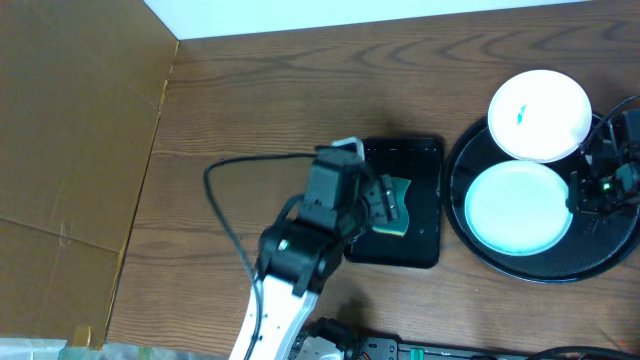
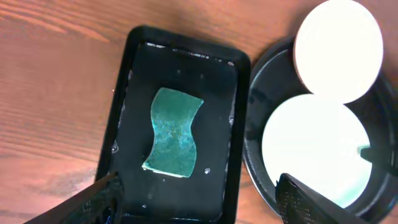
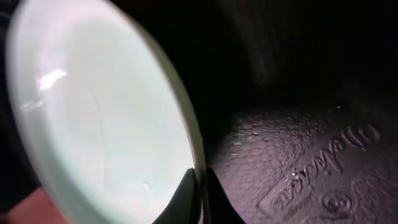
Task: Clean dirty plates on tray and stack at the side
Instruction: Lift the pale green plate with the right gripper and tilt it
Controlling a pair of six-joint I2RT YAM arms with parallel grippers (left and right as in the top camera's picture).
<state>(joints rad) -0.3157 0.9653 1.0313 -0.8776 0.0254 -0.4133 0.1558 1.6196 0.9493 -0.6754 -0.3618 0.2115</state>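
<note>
Right jaws nip the lower plate by its rim, inside the round black tray.
Both plates glossy, the upper white, the lower pale mint; the upper plate, teal smear showing, overlaps the tray's far rim. Teal sponge lies in the rectangular tray; left jaws spread wide above it, holding nothing.

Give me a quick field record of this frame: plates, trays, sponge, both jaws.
plates in view: two
upper plate: lies across the round tray rim, teal smear on it
lower plate: inside the round tray
right jaws: shut on the lower plate's edge
left jaws: open, above the sponge
sponge: green, lying in the rectangular tray
</note>
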